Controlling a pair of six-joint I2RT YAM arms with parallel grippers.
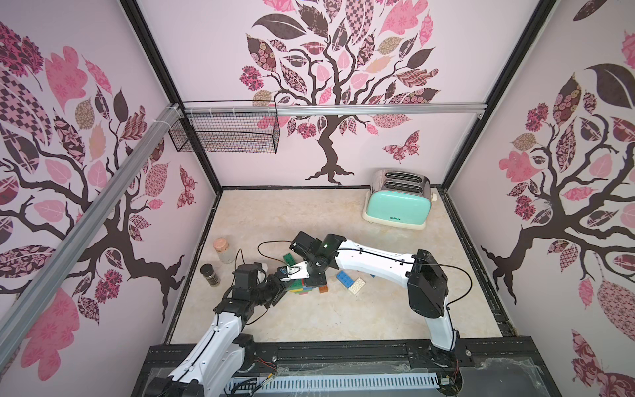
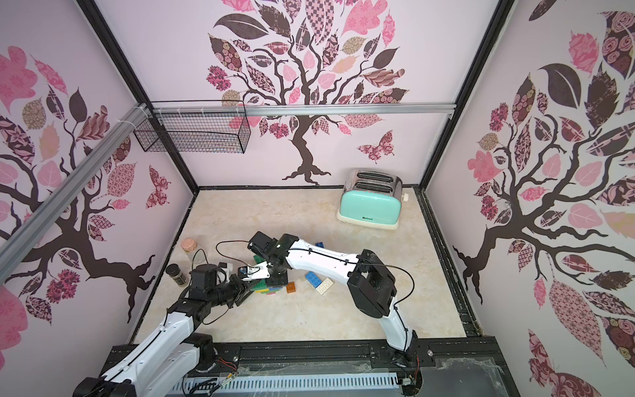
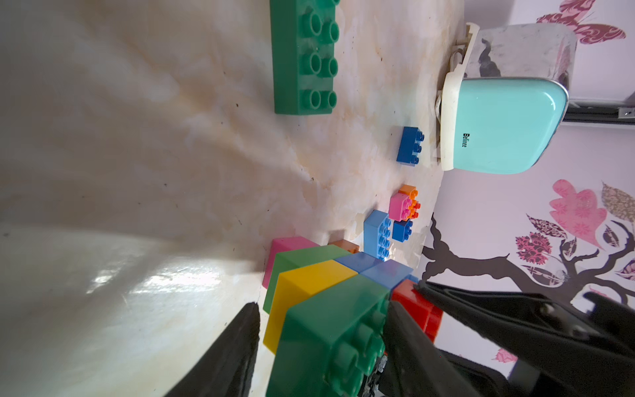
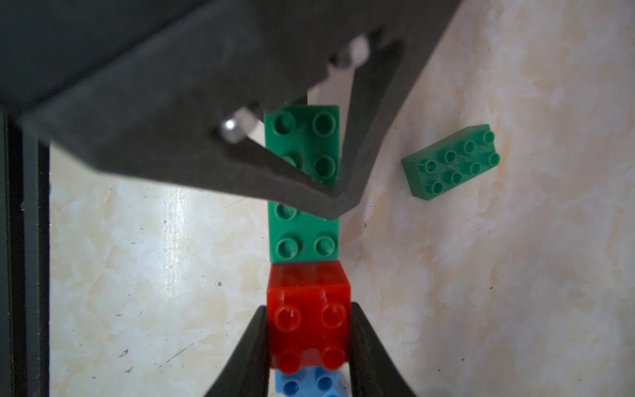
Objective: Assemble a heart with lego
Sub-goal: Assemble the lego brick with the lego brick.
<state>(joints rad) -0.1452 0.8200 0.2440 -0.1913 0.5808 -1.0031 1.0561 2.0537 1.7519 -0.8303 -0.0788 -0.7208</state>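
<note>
A stack of joined lego [image 1: 299, 290] [image 2: 268, 290] lies mid-table, with green, yellow, blue and pink bricks. My right gripper [image 4: 308, 309] [image 1: 314, 279] is shut on a red brick [image 4: 309, 302] [image 3: 416, 311] that sits on the stack's blue brick [image 4: 299, 381], next to its long green brick [image 4: 304, 237]. My left gripper [image 3: 321, 304] [image 1: 281, 289] straddles the green end [image 3: 330, 330] of the stack. One finger [image 3: 409, 343] lies on the studs. A thin gap shows at the other finger [image 3: 233, 354]. Loose green [image 4: 450, 161] [image 1: 288, 258], blue [image 1: 344, 277], white [image 1: 356, 285] and orange [image 1: 323, 289] bricks lie nearby.
A mint toaster [image 1: 398, 206] stands at the back right. A cork-lidded jar [image 1: 223, 251] and a dark spice bottle [image 1: 209, 275] stand at the left edge by my left arm. A wire basket [image 1: 226, 134] hangs on the back wall. More small bricks [image 3: 403, 206] lie beyond the stack.
</note>
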